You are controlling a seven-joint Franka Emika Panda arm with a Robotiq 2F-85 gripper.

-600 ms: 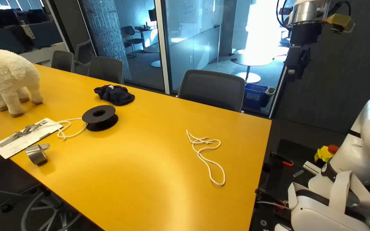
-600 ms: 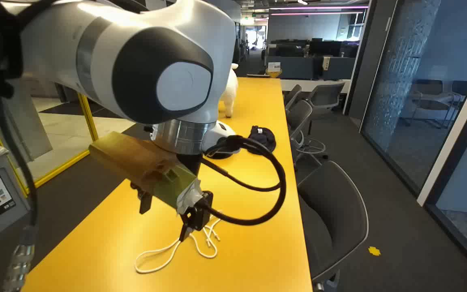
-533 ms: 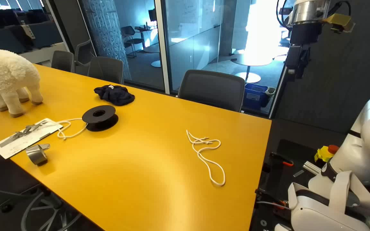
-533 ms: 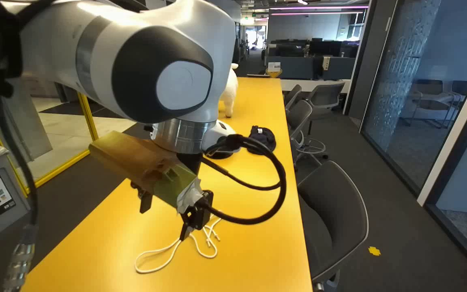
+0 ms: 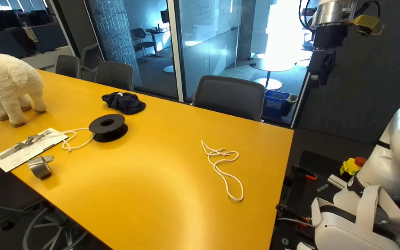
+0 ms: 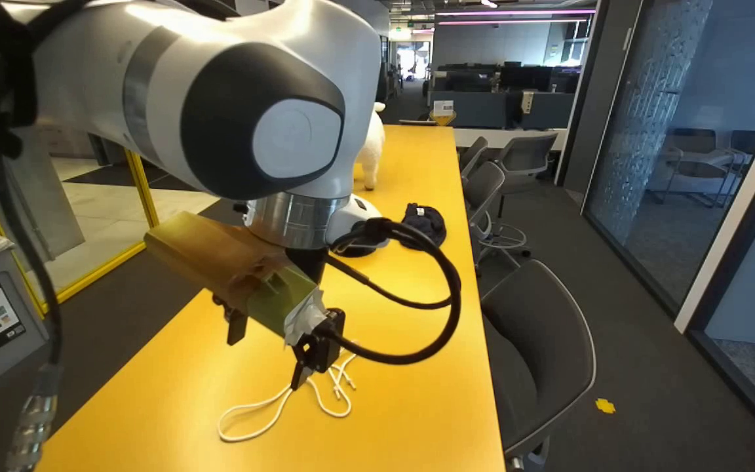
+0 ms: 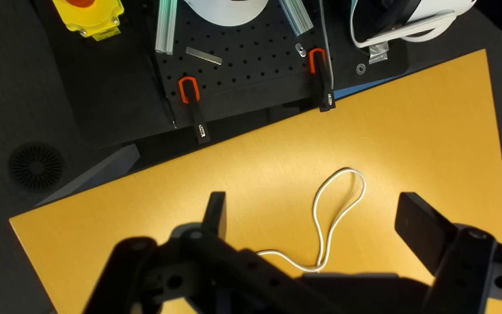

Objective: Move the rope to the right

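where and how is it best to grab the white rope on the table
Probably at the narrow neck of the loop in the rope, from straight above: it lies on the table, exposed from the top, and two strands run close together there, so the open gripper could pinch both.

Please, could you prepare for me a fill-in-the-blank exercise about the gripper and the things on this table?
1. The black two-fingered gripper is ____, not shut.
2. It holds ____; the thin whitish rope lies loose on the yellow-orange table.
3. In an exterior view, the round black spool lies ____ the rope and the fluffy cream toy animal.
4. This toy stands on ____ legs.

Missing words: open; nothing; between; four.
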